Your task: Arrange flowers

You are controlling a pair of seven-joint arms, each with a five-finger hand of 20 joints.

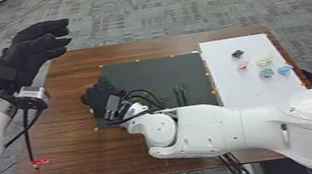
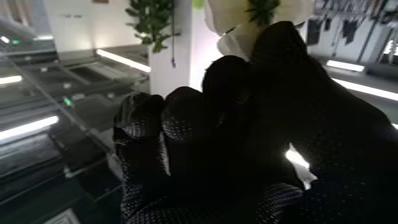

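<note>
Because stems and blooms have to be easy to pick out, the brown table point(image 1: 71, 139) seems divided by use. The white right arm point(image 1: 203, 125) stretches low across it toward the robot's left, which presumably gives the wrist a shallow approach. Under that reach lies the black mat point(image 1: 155, 72), probably the working patch, with the white board point(image 1: 238, 89) beside it as a pale backdrop for small, coloured pieces.

The left robot hand point(image 1: 30, 51) hangs in the air past the table's left edge, loosely open and holding nothing, likely parked there to leave room for the other arm. The right robot hand point(image 1: 100, 95) is low at the mat's left side; it is mostly closed. Ahead of it in the right wrist view is a white, petal-like shape point(image 2: 238, 40) with green at its middle, and whether that is gripped is unclear.

Green stems point(image 1: 181, 93) lie on the mat, close to the forearm. Smaller still, the flower heads sit apart on the board, dark point(image 1: 237, 54), pink, yellow, teal and blue, a spacing that should let each be taken without disturbing its neighbours.
</note>
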